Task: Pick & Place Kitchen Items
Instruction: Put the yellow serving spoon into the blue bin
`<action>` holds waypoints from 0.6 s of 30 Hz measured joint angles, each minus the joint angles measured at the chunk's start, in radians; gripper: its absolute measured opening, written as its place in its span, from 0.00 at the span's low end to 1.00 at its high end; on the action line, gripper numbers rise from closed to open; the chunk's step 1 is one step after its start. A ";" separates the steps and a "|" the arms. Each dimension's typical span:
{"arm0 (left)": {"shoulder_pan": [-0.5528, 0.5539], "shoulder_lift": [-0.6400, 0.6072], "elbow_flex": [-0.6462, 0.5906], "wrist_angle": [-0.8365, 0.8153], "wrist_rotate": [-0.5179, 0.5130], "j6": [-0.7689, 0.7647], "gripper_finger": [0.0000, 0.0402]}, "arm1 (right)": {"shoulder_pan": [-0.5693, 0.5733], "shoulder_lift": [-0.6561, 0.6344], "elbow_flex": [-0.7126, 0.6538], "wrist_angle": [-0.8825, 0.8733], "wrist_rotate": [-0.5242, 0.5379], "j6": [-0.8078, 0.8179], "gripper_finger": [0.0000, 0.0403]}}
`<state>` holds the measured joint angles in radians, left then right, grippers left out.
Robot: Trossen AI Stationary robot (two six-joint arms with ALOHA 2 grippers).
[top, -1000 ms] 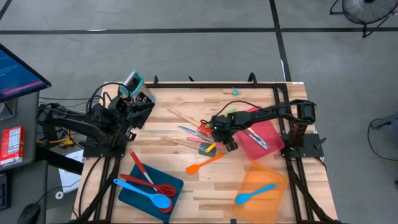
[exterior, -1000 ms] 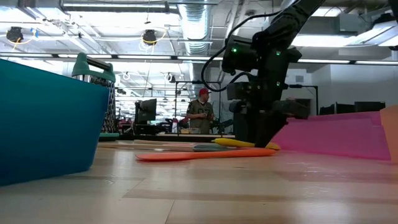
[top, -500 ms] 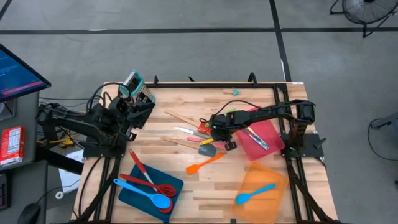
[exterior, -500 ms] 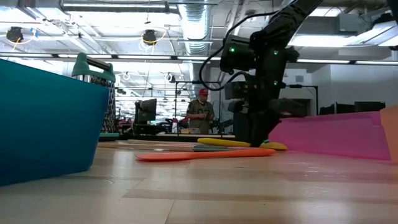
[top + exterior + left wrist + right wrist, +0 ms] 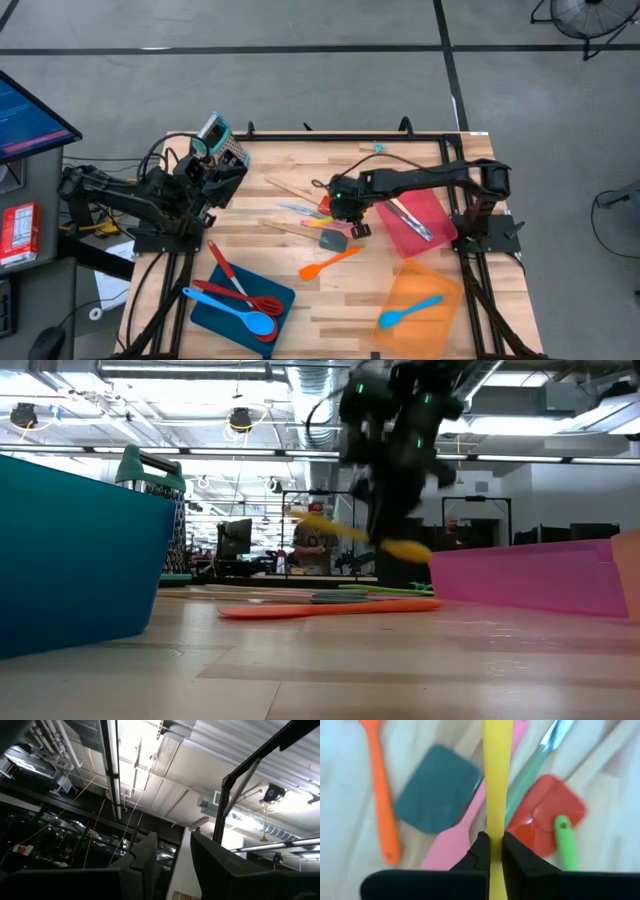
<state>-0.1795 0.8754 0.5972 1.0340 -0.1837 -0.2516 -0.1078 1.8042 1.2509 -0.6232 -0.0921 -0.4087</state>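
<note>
Right tool (image 5: 492, 851) is pinching the handle of a yellow utensil (image 5: 497, 775), its two dark fingers (image 5: 481, 851) closed tight on either side of the slim shaft. In the low view the yellow utensil (image 5: 405, 548) is hanging clear of the worktop (image 5: 330, 660), tilted, with the right tool (image 5: 385, 525) gripping it near its middle. Directly beneath the tool, lying on the wood, are a pink spatula, a grey-teal spatula with a wooden handle, a red spatula with a wooden handle (image 5: 547, 815), a green-handled utensil and a metal-bladed utensil (image 5: 555, 735); an orange spatula (image 5: 382, 795) is lying just beside them. From above, the right tool (image 5: 345, 205) is hovering over this cluster near the worktop's middle, beside the pink tray (image 5: 425, 235). An orange tray (image 5: 425, 280) is holding a blue spatula (image 5: 408, 311), and a blue tray (image 5: 215, 310) is holding red and blue utensils. Left tool (image 5: 222, 175) is waiting at the worktop's left edge by the box grater (image 5: 215, 135), its fingers (image 5: 145, 857) standing narrowly apart and pointing at the ceiling, holding nothing.
</note>
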 joint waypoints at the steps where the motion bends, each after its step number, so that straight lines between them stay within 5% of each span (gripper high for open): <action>1: 0.000 -0.003 0.000 0.005 0.005 0.000 0.26 | 0.000 -0.021 0.009 -0.009 -0.013 0.013 0.04; 18: -0.003 -0.072 0.000 0.003 0.033 0.007 0.26 | 0.020 -0.471 0.038 0.155 -0.313 0.444 0.05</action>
<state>-0.1829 0.8037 0.5972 1.0365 -0.1504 -0.2446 -0.0877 1.3335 1.2885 -0.4682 -0.4050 0.0349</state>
